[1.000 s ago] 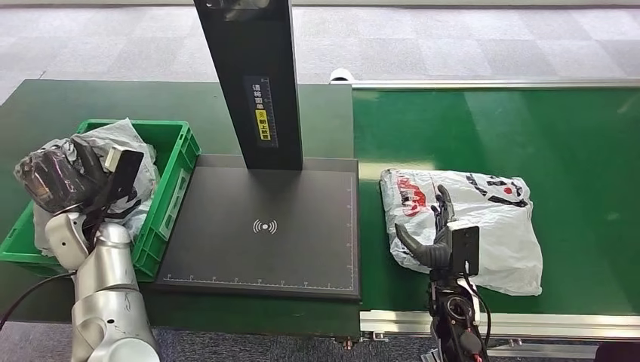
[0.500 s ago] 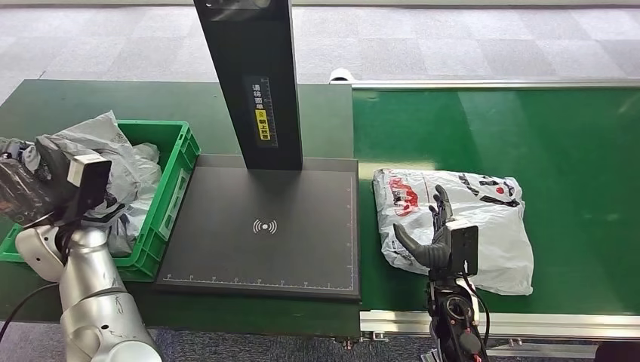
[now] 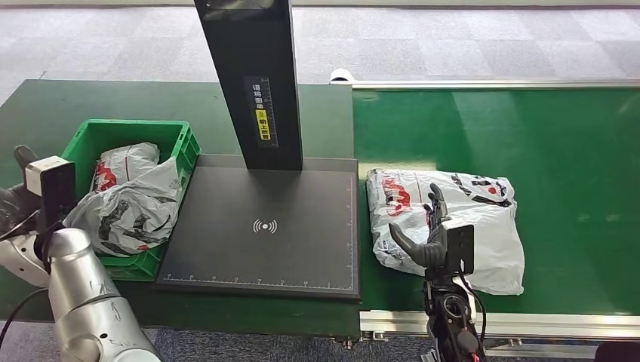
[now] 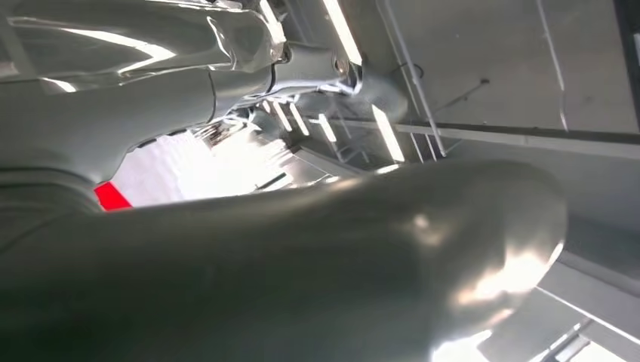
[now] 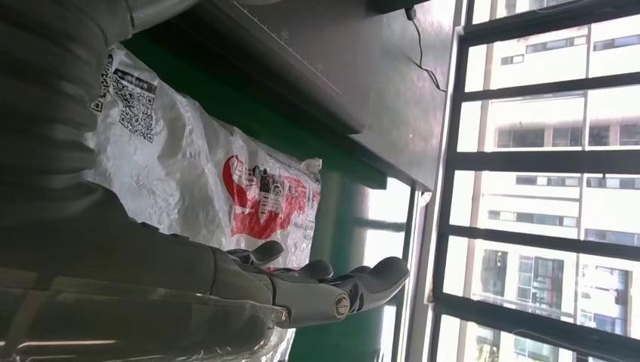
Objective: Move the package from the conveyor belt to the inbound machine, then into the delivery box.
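Head view: package [image 3: 453, 219] lies flat on the conveyor belt [image 3: 566, 143], just right of the inbound machine [image 3: 256, 226]. Our right hand [image 3: 423, 237] hovers over its near-left part, fingers apart, holding nothing. Soft, slick poly bag, prob. light; we'd grip a bunched edge. Left hand [image 3: 15, 204] beside the delivery box [image 3: 177, 143]: can't tell its state. Vs earlier, that bag now lies in the box and the belt package sits further left.

Right wrist view: fingers [image 5: 332, 275] spread above the package [image 5: 189, 181].

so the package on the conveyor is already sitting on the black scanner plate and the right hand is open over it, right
Not quite. The package lies on the green conveyor belt, beside the black scanner plate, not on it; the head view shows this. The rest holds: the right hand is open over the package, fingers apart, holding nothing.
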Controlling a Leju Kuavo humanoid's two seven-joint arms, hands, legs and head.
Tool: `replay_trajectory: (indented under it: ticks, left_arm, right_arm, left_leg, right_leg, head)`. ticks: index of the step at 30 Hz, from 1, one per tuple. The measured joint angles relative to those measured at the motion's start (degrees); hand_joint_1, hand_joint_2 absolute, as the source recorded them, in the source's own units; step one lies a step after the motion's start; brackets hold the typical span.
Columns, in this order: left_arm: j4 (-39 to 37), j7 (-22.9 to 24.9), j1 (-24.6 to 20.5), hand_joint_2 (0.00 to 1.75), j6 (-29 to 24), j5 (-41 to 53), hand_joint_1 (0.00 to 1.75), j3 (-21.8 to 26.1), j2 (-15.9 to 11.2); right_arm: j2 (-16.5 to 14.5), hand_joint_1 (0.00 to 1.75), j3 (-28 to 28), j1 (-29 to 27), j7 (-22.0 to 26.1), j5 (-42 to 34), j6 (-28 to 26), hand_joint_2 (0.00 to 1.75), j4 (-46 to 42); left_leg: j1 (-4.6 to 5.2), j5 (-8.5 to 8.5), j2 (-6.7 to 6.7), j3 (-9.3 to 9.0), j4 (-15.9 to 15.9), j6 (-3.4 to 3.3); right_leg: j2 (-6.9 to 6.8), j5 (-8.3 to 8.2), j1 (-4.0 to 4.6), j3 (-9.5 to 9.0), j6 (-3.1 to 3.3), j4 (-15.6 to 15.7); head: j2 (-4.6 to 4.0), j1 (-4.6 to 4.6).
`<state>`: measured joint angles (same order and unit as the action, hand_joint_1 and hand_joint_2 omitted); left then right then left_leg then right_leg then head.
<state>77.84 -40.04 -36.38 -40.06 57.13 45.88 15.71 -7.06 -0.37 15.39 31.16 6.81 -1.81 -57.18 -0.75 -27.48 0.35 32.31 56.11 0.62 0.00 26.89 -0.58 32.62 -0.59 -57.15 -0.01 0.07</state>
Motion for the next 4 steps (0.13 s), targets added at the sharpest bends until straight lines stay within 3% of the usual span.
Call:
replay_trajectory:
  ticks: [4]
  left_arm:
    - [1.6, 0.0, 0.6, 0.00, 0.0, -2.3, 0.00, -0.1, 0.1]
  right_arm:
    - [0.0, 0.00, 0.3, 0.2, 0.0, 0.0, 0.0, 1.75, 0.3]
  left_leg:
    - [0.00, 0.00, -0.02, 0.00, 0.0, 0.00]
  right_leg:
    - [-0.01, 0.00, 0.00, 0.00, 0.00, 0.0]
  head:
    - [0.01, 0.00]
